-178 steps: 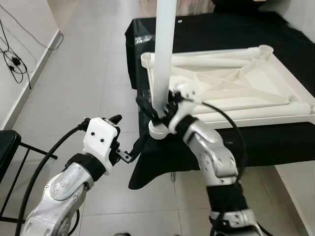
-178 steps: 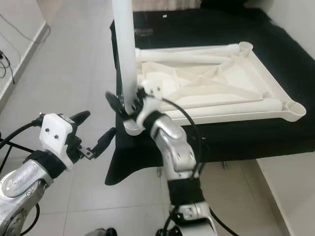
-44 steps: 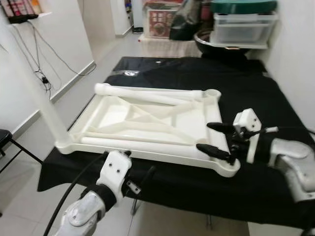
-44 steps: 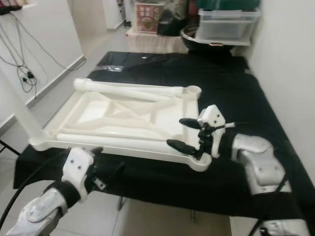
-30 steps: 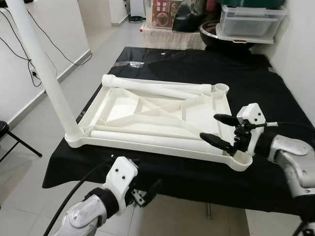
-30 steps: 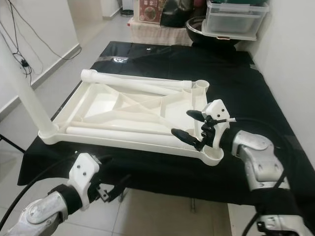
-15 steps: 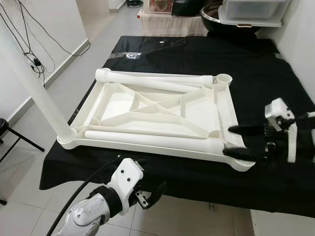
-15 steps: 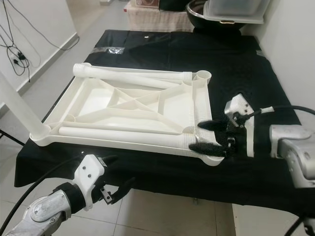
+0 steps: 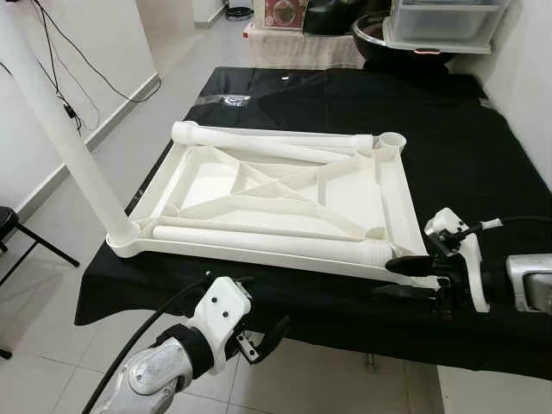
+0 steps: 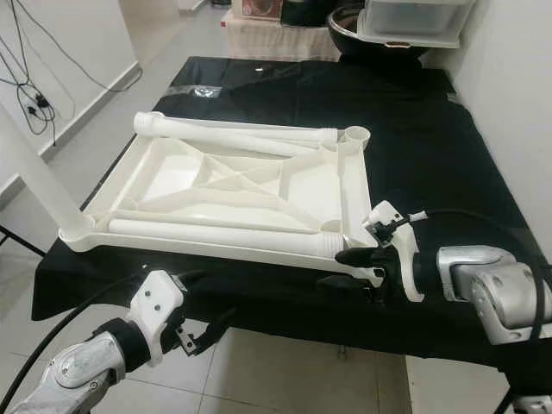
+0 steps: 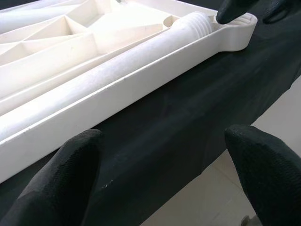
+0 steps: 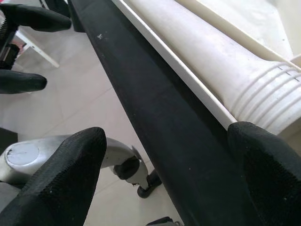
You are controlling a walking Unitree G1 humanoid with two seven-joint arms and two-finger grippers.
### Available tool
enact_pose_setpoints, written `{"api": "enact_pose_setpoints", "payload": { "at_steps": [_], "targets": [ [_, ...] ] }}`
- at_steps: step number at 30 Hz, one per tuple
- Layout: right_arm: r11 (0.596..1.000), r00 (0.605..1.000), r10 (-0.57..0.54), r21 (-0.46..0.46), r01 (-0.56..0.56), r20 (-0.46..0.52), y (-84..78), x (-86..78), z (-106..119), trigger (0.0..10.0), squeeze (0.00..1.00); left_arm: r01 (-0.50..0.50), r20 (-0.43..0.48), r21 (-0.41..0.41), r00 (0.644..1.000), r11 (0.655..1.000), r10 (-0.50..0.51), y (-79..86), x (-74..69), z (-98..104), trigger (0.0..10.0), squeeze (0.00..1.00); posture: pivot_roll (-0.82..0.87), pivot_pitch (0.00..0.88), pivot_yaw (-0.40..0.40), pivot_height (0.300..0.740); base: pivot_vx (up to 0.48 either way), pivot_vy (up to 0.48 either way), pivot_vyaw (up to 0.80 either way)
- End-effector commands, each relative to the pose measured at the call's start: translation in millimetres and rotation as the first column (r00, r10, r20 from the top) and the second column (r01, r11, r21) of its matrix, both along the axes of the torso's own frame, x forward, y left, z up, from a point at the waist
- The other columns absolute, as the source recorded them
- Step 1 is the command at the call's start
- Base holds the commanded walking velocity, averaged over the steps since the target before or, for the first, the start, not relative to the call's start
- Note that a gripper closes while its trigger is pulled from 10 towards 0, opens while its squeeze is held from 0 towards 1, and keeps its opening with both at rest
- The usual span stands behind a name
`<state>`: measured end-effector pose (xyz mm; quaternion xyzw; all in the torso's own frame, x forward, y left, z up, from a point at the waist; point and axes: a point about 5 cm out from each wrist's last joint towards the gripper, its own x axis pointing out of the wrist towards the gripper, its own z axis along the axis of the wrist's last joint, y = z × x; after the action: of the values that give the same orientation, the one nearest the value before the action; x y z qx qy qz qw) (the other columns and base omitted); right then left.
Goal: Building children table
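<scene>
A tall white plastic table leg (image 9: 65,138) stands upright in the near left corner socket of the upturned white plastic tabletop (image 9: 392,207), which lies on a black cloth-covered table (image 9: 466,138). Below the tabletop's near edge hovers the left gripper (image 9: 263,330), fingers wide apart. At its near right corner sits the right gripper (image 9: 398,278), fingers spread around the rim.

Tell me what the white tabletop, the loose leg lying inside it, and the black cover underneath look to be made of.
White tabletop: likely moulded plastic, matte, judging by its thin ribs and rounded corner sockets.
Loose leg: probably the same plastic, a smooth tube with ridged rings at one end.
Black cover: seemingly woven cloth, dull, draping and creasing over the edge.
</scene>
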<state>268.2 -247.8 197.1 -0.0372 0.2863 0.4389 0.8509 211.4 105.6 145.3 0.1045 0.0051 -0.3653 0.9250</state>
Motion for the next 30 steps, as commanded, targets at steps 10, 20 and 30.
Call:
{"api": "enact_pose_setpoints", "payload": {
  "at_steps": [10,20,30],
  "targets": [
    [0.990,0.991,-0.133,-0.051,0.134,0.015,-0.9,15.2,-5,10.0,0.00,0.006,0.003,0.000,1.000,1.000,-0.006,-4.2,-0.9,-2,10.0,0.00,0.05,0.138,-0.028,0.740,0.000,0.000,0.00],
    [0.994,0.995,-0.103,-0.032,0.102,-0.006,16.7,18.5,-9,10.0,0.00,0.007,0.010,-0.004,1.000,1.000,-0.006,-5.9,-0.4,-1,10.0,0.00,0.05,0.144,-0.034,0.740,0.000,0.000,0.00],
    [0.991,0.996,-0.074,0.111,0.078,-0.040,45.1,25.9,-10,10.0,0.00,0.002,0.013,-0.007,1.000,1.000,-0.002,-6.6,-0.1,-1,10.0,0.00,0.05,0.146,-0.039,0.740,0.000,0.000,0.00]
  ]
}}
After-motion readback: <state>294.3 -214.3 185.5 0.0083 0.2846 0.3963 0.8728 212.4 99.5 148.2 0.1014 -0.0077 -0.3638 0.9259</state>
